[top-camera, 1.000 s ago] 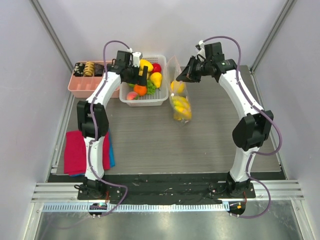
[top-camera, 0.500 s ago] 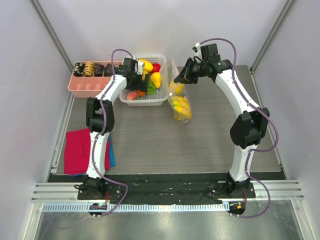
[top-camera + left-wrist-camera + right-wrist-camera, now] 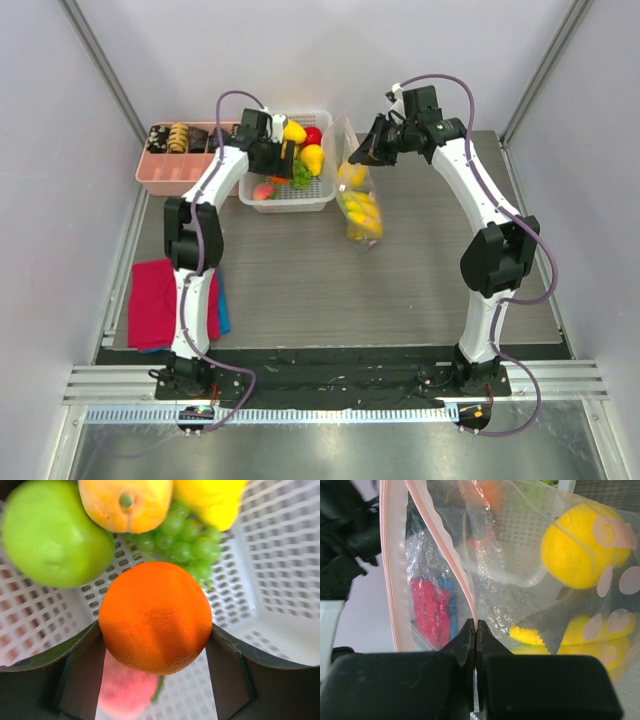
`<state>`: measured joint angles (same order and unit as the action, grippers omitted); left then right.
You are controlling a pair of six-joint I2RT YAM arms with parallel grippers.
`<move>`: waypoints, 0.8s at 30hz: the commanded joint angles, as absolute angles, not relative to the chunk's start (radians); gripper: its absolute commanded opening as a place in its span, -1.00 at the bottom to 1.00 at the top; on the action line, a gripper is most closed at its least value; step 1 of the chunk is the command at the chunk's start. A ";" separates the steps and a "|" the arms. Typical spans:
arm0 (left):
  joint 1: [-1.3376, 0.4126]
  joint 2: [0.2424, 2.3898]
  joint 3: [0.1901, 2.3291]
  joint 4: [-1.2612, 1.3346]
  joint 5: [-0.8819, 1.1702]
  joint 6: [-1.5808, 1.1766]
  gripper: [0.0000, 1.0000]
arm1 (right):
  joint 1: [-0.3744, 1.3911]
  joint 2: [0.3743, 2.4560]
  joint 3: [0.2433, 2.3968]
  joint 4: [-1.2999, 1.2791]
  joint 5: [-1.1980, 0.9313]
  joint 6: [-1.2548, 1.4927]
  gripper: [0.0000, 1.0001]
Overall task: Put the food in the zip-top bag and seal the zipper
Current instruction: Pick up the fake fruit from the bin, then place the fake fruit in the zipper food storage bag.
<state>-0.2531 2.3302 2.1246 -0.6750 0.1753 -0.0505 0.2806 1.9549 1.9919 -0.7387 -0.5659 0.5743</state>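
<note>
As right hand [image 3: 476,632] pinches zip-top bag [image 3: 520,560], orange [image 3: 155,615] between fingers [image 3: 227,677] of left hand [image 3: 156,655].

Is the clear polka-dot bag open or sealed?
Open. On the clear polka-dot bag, the pink zipper strips stand apart; the right claw pinches one.

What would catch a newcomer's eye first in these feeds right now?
A bright orange fills the left wrist view, sitting between the fingers of the left gripper in the white basket. The right gripper pinches the zip-top bag's mouth edge, yellow fruit inside.
</note>
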 commanded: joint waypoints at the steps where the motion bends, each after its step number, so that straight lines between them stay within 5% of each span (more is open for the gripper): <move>1: -0.247 2.103 2.114 -0.575 0.270 -0.067 0.00 | 0.287 1.899 2.036 -0.726 -0.557 0.551 -0.99; 15: -0.327 1.948 2.146 -0.204 0.678 -0.557 -0.08 | 0.299 1.908 2.065 -0.716 -0.566 0.549 -0.98; 24: -0.445 1.968 2.082 -0.316 0.687 -0.439 -0.08 | 0.296 1.876 2.052 -0.738 -0.542 0.534 -0.98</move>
<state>-0.4309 1.9690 2.0815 -0.2695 0.6590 -0.4778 0.2935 1.9549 2.0232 -0.7395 -0.5621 0.5587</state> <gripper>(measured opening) 0.745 0.023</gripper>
